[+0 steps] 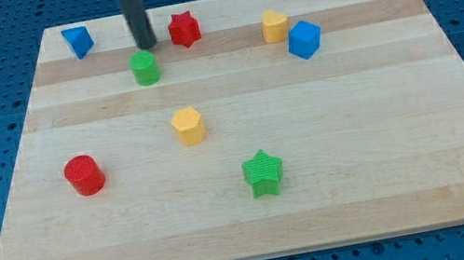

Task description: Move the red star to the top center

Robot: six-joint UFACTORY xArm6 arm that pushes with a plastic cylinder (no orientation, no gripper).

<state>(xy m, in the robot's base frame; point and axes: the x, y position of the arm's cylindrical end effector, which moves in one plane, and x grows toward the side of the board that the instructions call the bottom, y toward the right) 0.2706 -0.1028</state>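
Resting on the board (258, 229), my tip (146, 45) touches no block and holds nothing; the green cylinder (144, 68) sits just beside it at 6 o'clock; the red star (184, 29) lies near at 3 o'clock, close to the top edge; it looks light, rigid, apt to spin; push its left-hand face squarely.

Views: one only, none shared
Position: raised, beyond the tabletop's (255, 211) bottom edge
Facing: obliquely downward across it
Range: whole tabletop fits
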